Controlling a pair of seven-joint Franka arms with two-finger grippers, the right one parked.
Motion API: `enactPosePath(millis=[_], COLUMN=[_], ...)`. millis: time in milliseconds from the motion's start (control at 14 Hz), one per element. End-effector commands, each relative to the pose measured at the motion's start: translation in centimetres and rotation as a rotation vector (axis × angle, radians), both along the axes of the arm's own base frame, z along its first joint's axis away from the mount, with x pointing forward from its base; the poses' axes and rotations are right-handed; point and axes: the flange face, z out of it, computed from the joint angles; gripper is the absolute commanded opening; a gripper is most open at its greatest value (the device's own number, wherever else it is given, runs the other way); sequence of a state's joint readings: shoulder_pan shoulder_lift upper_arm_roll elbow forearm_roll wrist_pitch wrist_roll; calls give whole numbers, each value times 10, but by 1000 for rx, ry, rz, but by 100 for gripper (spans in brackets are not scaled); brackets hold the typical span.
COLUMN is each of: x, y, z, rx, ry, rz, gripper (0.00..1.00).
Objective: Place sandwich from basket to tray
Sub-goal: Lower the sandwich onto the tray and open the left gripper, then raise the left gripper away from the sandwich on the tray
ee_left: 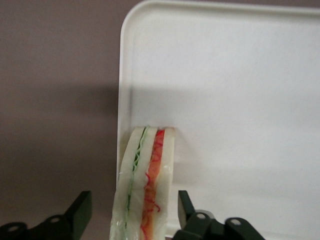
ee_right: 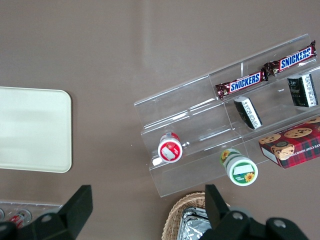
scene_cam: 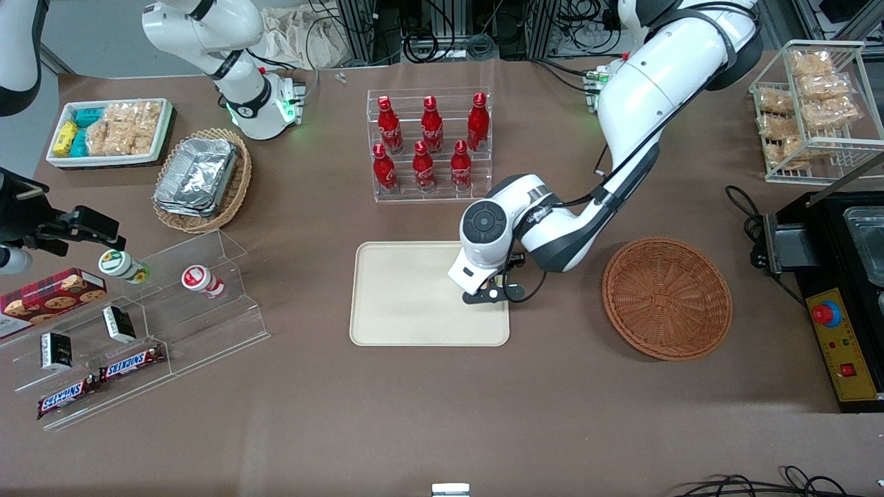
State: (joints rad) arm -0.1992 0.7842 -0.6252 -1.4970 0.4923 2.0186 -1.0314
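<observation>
- Tray [scene_cam: 407,297] rim is the first worry: the low lip at the edge nearest the basket lies directly under the load. From the wrist view the sandwich's outer slice seems to sit on or over that lip. I cannot tell whether it is fully inside.
- Sandwich [ee_left: 147,185] stands upright on its narrow edge, with the orange-red filling facing the camera, at the tray's edge nearest the working arm. It stands tall and thin, so it looks likely to tip. If it falls outward it would land on the bench [scene_cam: 442,414], not on the tray.
- Gripper [scene_cam: 490,293] hangs low over that same tray edge with its fingers spread wider than the wedge. One finger [ee_left: 80,210] is clearly apart from the bread. The other is just beside it, perhaps touching, and nothing is clamped. A retreat that is not straight up could let the near finger drag or topple the wedge, and soft bread may cling to it.
- Basket [scene_cam: 666,298] sits empty well apart toward the working arm's end. It poses little risk unless the arm swings low over it.
</observation>
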Motion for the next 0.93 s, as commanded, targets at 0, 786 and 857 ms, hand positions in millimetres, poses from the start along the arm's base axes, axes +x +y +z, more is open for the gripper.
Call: enactPosePath(millis=[0,786,857], x=[15,46,51], y=[-1,99,119], z=[21,190,203], rx=[-1,-27,-29], ry=[-39,-36,-37], rz=[33,163,177], gripper=[100,100,100])
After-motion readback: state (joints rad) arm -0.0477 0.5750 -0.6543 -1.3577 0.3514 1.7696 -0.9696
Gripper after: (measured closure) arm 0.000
